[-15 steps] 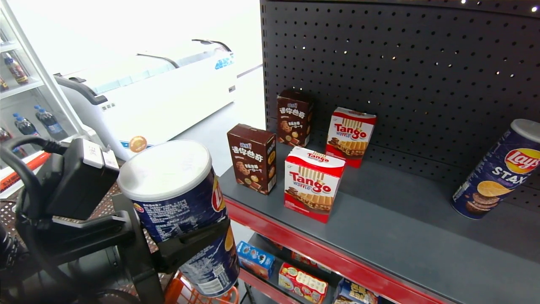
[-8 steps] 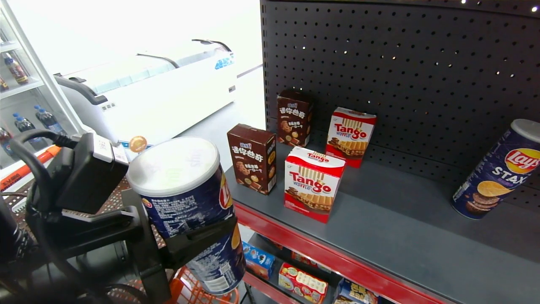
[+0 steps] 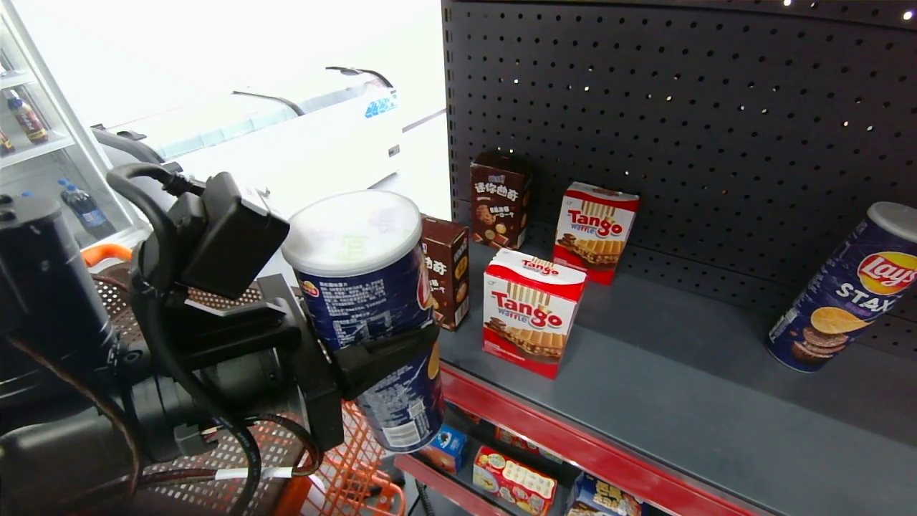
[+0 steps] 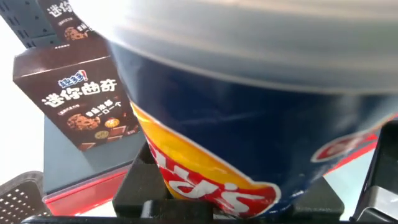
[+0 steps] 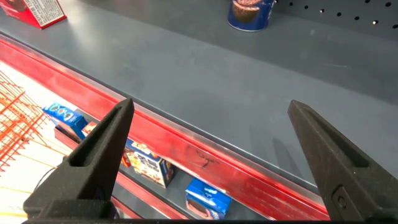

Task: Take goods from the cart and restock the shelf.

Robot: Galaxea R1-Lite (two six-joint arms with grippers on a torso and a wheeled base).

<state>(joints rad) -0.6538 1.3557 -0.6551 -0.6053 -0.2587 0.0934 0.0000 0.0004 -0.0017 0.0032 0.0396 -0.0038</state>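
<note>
- The grey metal shelf board with a red front lip [image 3: 645,401] runs below a black pegboard back panel [image 3: 680,107].
- A white chest freezer with a curved glass lid [image 3: 286,143] stands in the room off the shelf's left end.
- The orange wire cart [image 3: 351,473] sits low, beside the shelf's left end.
- The dark blue chip can with a white plastic lid [image 3: 362,287] hangs in the air above the cart, just off the shelf's left front corner. It is nearly upright and partly hides the nearer brown box. In the left wrist view its blue wall [image 4: 249,124] is close to the camera.
- The left gripper [image 3: 372,344] pinches this can around its middle, one black finger [image 3: 390,347] lying across the front.
- The right gripper [image 5: 210,107] has its black fingers spread wide with nothing between them, above the shelf's red lip.
- A second dark blue chip can [image 3: 845,287] stands on the shelf far to the right, near the pegboard.
- Two red and white wafer boxes stand upright, one near the front [image 3: 534,312], one at the back [image 3: 594,229].
- Two brown biscuit boxes stand to their left, one at the back [image 3: 499,198], one nearer [image 3: 445,269].
- Small coloured packs [image 3: 512,480] lie on the lower shelf.
</note>
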